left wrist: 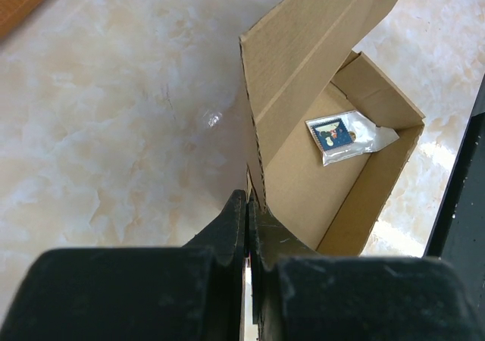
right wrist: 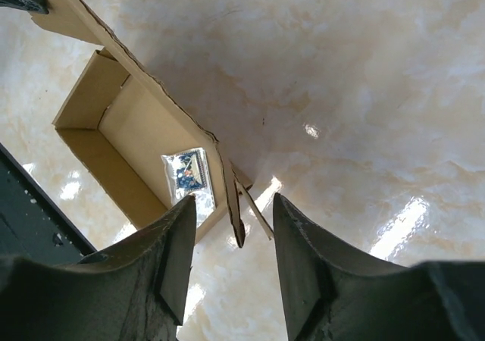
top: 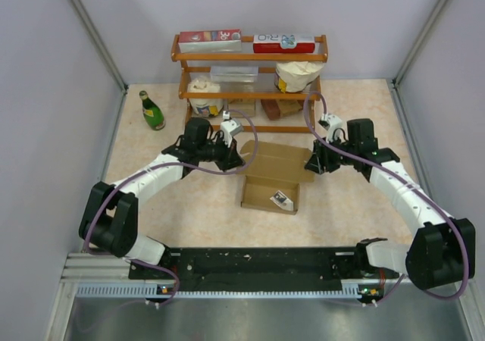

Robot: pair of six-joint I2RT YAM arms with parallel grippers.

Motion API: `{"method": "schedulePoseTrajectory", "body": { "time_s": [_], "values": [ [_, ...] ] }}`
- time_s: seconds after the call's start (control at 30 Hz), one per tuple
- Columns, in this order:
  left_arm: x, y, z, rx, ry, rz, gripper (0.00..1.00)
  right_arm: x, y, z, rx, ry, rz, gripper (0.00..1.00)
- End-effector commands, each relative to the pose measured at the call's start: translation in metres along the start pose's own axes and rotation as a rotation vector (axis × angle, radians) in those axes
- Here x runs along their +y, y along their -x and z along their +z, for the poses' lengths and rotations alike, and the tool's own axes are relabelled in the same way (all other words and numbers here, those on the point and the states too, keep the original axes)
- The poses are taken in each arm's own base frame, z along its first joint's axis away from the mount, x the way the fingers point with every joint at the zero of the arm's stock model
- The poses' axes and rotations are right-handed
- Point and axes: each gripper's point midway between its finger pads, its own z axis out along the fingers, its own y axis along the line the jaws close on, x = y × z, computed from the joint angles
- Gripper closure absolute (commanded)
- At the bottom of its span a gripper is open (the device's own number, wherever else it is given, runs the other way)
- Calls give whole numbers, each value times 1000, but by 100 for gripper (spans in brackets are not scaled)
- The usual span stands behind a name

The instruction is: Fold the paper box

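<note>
Paper box (left wrist: 303,182): left gripper (left wrist: 247,204) pinches it, open right gripper (right wrist: 235,204) straddles.

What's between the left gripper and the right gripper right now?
The lid of the paper box spans the gap, seen in the top view: the left gripper pinches one end, the open right gripper straddles the other corner.

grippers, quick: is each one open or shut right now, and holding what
left gripper: shut on the lid edge of the paper box
right gripper: open, jaws either side of a corner of the box, not gripping it
</note>
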Motion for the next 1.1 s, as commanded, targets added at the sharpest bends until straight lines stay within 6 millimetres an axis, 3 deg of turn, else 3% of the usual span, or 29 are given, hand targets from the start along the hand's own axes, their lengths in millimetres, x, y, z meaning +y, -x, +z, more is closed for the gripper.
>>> {"method": "schedulePoseTrajectory", "body": {
  "time_s": [0.0, 0.57, 0.83, 1.07],
  "values": [
    [3, 23, -1, -48, 5, 28, 100, 1, 16, 1, -50, 18, -15, 58],
    [8, 12, 4, -46, 32, -51, 100, -1, -3, 10, -45, 18, 58, 62],
    [9, 10, 4, -43, 49, -108, 100, 8, 2, 10, -87, 61, 46, 80],
    [4, 9, -2, -62, 142, -157, 100, 10, 12, 6, -185, -36, 7, 81]
  ]
}}
